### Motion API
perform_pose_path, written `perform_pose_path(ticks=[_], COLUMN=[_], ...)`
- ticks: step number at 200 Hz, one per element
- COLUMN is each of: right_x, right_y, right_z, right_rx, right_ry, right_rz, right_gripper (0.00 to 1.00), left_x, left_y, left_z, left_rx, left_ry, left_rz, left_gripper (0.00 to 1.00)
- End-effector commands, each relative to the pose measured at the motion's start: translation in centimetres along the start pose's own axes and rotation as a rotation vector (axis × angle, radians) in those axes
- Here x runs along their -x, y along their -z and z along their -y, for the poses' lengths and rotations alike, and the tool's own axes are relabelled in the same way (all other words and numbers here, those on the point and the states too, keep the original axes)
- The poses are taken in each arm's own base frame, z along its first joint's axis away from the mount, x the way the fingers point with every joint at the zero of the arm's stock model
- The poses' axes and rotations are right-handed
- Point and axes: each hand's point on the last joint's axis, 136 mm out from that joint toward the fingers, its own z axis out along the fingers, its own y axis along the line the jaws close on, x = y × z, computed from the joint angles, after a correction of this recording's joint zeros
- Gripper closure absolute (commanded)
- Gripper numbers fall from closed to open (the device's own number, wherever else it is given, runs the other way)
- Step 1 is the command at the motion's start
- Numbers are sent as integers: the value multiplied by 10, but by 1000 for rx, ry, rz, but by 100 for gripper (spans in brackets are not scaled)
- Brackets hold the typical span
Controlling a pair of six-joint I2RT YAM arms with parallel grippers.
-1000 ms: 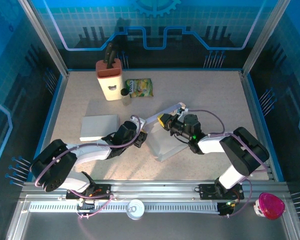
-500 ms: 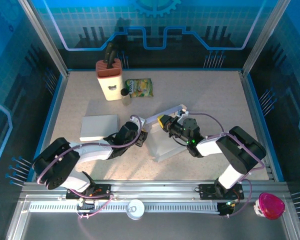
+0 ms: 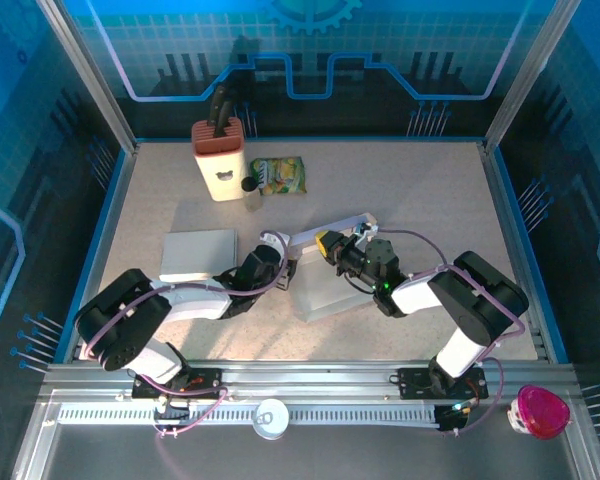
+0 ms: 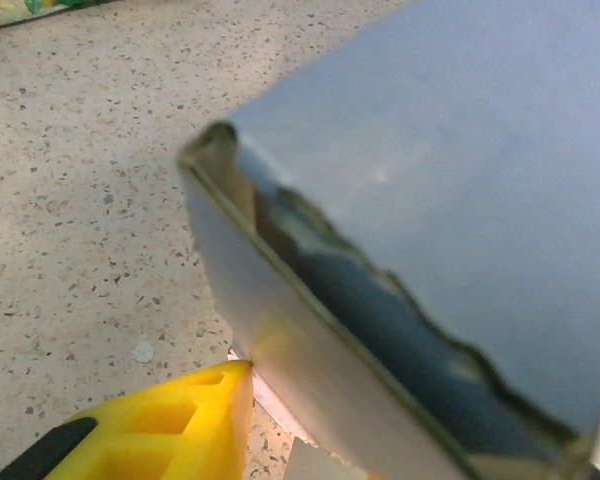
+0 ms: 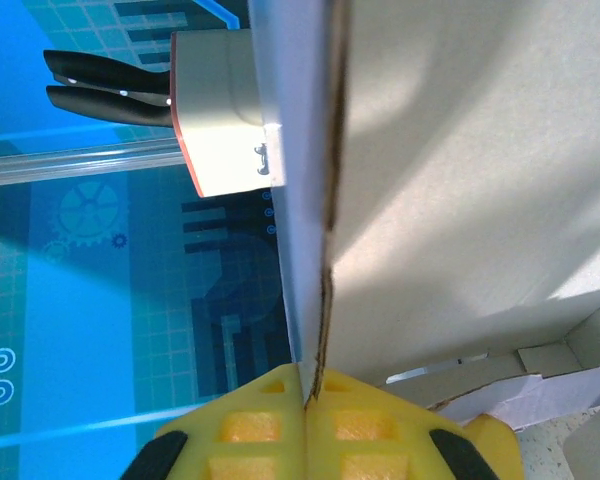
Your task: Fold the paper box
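The pale grey-white cardboard paper box (image 3: 325, 296) lies half formed in the middle of the speckled beige tabletop (image 3: 430, 190), directly between the two grippers. It is a shallow open tray with low walls, and one long narrow panel rises at its far side and runs slantwise across the top of it. From the right wrist camera the paper box (image 5: 460, 180) shows a plain matt inner face with a raw brown cut edge running down into the jaws, and small tabs and a folded corner low on the right. The right gripper (image 3: 325, 243) is closed tight, its yellow pads (image 5: 250, 428) pinched on the edge of that raised panel. The left gripper (image 3: 283, 270) sits at the box's left wall, facing the right one across it. In its wrist view the paper box (image 4: 450, 150) looms close as a smooth grey face with a bent, slightly ragged corner edge, just above and to the right of one yellow finger (image 4: 170, 430). I cannot tell whether these jaws grip the wall or stand off it. On the outer side of the left jaws, away from the box, lies a flat, closed grey-white box. Well beyond both jaws stands an upright white knife block (image 3: 220, 165) with a red-brown top and black handles, and a green and yellow snack packet (image 3: 278, 176) lies near it.
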Motion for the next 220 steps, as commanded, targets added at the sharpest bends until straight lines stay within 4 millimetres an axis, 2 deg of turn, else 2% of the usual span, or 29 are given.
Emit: perform_pose_path(ticks=[1, 49, 74, 124, 155, 179, 220], right_x=[-15, -15, -13, -12, -11, -11, -16], right_y=[2, 3, 4, 3, 6, 8, 10], right_z=[24, 26, 28, 28, 26, 25, 23], right_rx=[-71, -79, -82, -90, -88, -85, -70], right_ry=[-20, -35, -41, -40, -37, -35, -42], right_rz=[-46, -47, -42, -33, -14, 5, 30], right_gripper=[100, 100, 100, 100, 100, 100, 100], left_x=[27, 31, 30, 25, 23, 21, 25], left_y=[0, -6, -13, -10, -10, -10, -14], left_z=[0, 4, 7, 10, 13, 7, 9], left_rx=[29, 20, 17, 32, 64, 110, 124], left_ry=[35, 2, -8, -5, 12, 77, 162], left_rz=[102, 127, 116, 118, 116, 129, 149], left_gripper=[62, 65, 71, 80, 89, 100, 100])
